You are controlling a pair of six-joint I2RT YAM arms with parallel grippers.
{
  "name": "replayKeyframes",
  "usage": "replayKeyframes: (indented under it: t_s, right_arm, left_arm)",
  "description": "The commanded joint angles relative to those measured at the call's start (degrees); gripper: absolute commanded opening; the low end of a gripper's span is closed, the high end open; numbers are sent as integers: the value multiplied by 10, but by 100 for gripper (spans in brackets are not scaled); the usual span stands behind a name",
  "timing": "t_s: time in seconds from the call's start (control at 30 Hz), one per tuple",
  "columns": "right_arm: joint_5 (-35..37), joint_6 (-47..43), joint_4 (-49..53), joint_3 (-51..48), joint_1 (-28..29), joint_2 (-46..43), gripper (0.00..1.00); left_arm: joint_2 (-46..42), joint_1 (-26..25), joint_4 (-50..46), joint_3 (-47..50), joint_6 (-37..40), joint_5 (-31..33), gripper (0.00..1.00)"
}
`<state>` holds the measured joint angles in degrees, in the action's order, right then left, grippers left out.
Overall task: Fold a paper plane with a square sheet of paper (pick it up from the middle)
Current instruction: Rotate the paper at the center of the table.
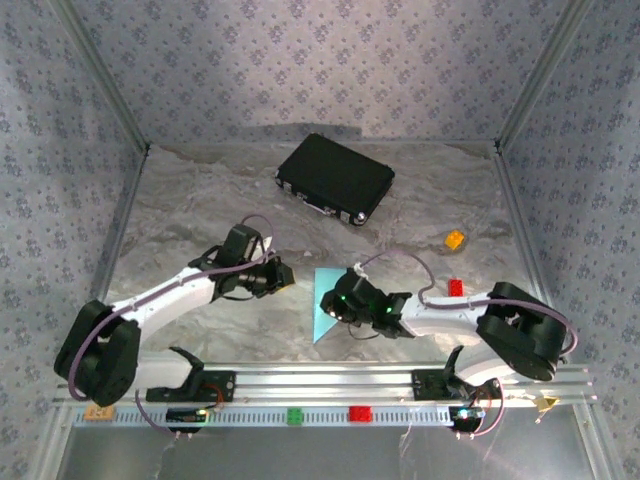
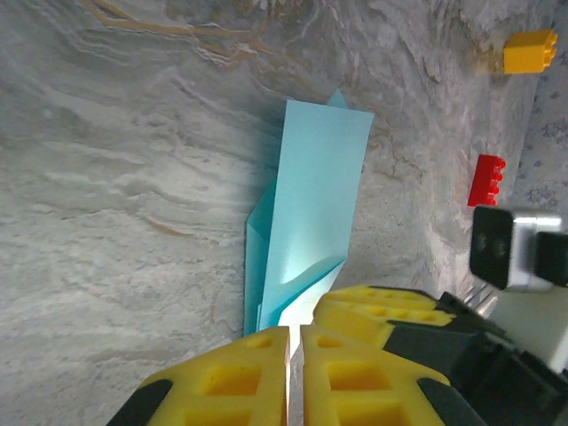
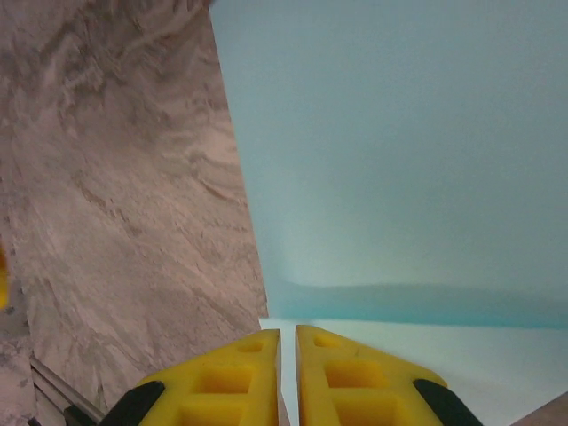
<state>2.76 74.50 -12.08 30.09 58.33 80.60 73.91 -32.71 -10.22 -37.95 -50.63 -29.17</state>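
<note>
Blue folded paper [image 2: 311,195], left end effector [image 2: 288,333], right end effector [image 3: 287,333] over it, red block [image 2: 486,179], orange block [image 2: 530,51]

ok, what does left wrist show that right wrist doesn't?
Left wrist adds: the folded paper end to end, orange block, red block, left gripper beside the paper. Right wrist adds: right gripper shut, and a close-up crease across the paper. Both: blue paper on the marble table.
</note>
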Motion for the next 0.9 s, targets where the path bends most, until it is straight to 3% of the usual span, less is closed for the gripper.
replayKeyframes:
  t_s: [0.0, 0.33, 0.63, 0.87]
  right_arm:
    - [9, -31, 46, -14, -20, -28, 13]
    - [-11, -52, 79, -76, -75, -117, 17]
    - [-57, -77, 87, -91, -112, -148, 22]
    - [-90, -77, 64, -95, -135, -143, 24]
  left_arm:
    - [23, -14, 20, -44, 8, -9, 10]
    - [150, -69, 40, -105, 20, -26, 7]
    - [252, -64, 60, -146, 33, -55, 3]
    - [286, -50, 89, -124, 30, -67, 2]
